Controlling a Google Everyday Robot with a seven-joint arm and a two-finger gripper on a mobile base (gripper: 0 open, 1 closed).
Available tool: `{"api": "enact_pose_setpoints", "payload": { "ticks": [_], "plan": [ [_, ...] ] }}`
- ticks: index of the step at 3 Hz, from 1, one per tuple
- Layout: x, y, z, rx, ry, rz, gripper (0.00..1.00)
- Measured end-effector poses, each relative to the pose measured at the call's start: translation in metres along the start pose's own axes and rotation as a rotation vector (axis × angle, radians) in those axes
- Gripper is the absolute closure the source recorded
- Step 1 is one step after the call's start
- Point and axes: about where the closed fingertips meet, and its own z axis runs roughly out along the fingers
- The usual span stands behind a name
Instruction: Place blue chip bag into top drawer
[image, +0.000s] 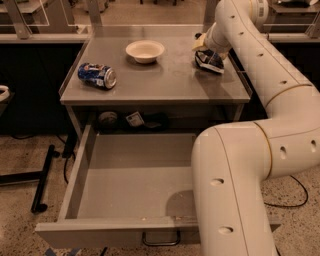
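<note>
The blue chip bag (210, 60) lies crumpled at the back right of the grey table top (165, 82). My gripper (206, 49) is at the end of the white arm, right over the bag and against its top; the wrist hides most of it. The top drawer (125, 175) is pulled wide open below the table top. Its flat bottom is bare, and its metal pull handle (161, 240) is at the front. My arm's elbow (235, 190) covers the drawer's right part.
A blue soda can (97, 75) lies on its side at the table's left. A white bowl (145, 51) stands at the back middle. Small items (135, 120) sit on the shelf under the table top. A black stand base (40, 180) is on the floor at the left.
</note>
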Motion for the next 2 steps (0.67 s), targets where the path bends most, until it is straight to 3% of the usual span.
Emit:
{"api": "enact_pose_setpoints", "payload": {
  "ticks": [2],
  "plan": [
    [-0.0001, 0.0084, 0.0048, 0.014, 0.003, -0.056, 0.86]
  ]
}}
